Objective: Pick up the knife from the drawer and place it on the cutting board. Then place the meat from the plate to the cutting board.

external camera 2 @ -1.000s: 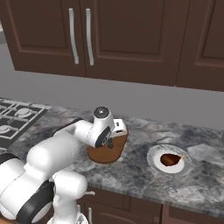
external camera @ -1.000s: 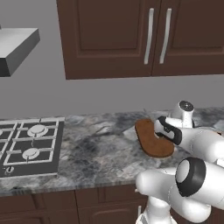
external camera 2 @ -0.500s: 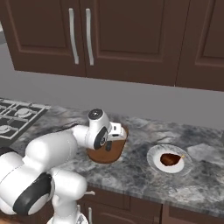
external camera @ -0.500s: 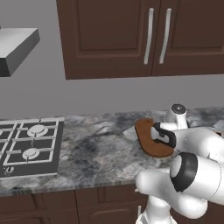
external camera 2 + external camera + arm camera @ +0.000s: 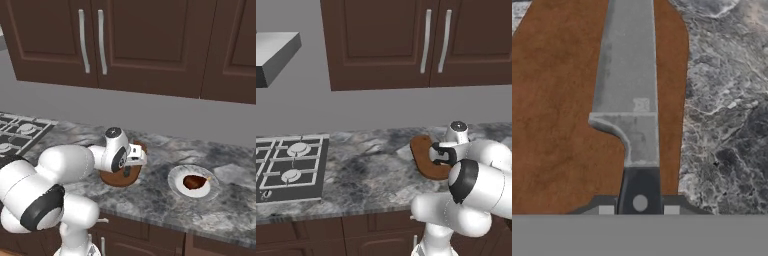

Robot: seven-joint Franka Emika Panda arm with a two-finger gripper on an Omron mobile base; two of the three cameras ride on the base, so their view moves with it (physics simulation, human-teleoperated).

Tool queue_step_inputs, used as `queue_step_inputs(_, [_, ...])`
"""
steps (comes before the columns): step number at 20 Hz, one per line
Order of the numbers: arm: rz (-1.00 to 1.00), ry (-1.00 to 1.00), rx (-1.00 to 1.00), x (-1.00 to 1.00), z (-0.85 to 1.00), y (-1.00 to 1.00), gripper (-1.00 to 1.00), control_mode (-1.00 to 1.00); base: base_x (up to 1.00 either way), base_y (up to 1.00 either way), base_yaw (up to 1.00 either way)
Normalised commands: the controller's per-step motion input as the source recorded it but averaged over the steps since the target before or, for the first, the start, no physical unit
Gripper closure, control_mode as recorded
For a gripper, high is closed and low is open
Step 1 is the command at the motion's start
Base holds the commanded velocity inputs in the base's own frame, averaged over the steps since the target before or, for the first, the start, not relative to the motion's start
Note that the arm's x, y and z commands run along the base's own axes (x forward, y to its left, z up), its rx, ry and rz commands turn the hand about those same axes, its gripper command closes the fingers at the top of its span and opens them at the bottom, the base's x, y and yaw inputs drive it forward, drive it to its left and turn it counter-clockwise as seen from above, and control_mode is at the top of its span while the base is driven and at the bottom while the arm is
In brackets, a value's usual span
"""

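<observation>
Wall cabinets [image 5: 421, 42]: dark brown doors, silver bar handles, above the fingers.
Bench [image 5: 371, 172]: grey marbled stone.
Hob [image 5: 288, 167]: far left.
Hood [image 5: 276, 55]: grey, above hob.

No text, label, brand, number or sign can be read anywhere in these pictures. The knife [image 5: 628, 90] blade carries one small pale square mark near its heel, too blurred to make out as letters or a logo.
</observation>
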Motion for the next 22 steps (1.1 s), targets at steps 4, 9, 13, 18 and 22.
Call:
queue_step_inputs(4, [0.00,0.01,0.00,0.18,-0.04,-0.01,1.00,-1.00,0.00,0.00,0.00])
queue_step_inputs(9, [0.00,0.00,0.00,0.09,-0.18,0.00,1.00,-1.00,0.00,0.00,0.00])
queue_step_inputs(13, [0.00,0.00,0.00,0.06,-0.23,0.00,1.00,-1.00,0.00,0.00,0.00])
queue_step_inputs(18, [0.00,0.03,0.00,0.03,-0.41,0.00,1.00,-1.00,0.00,0.00,0.00])
queue_step_inputs(22, [0.00,0.03,0.00,0.06,-0.44,0.00,1.00,-1.00,0.00,0.00,0.00])
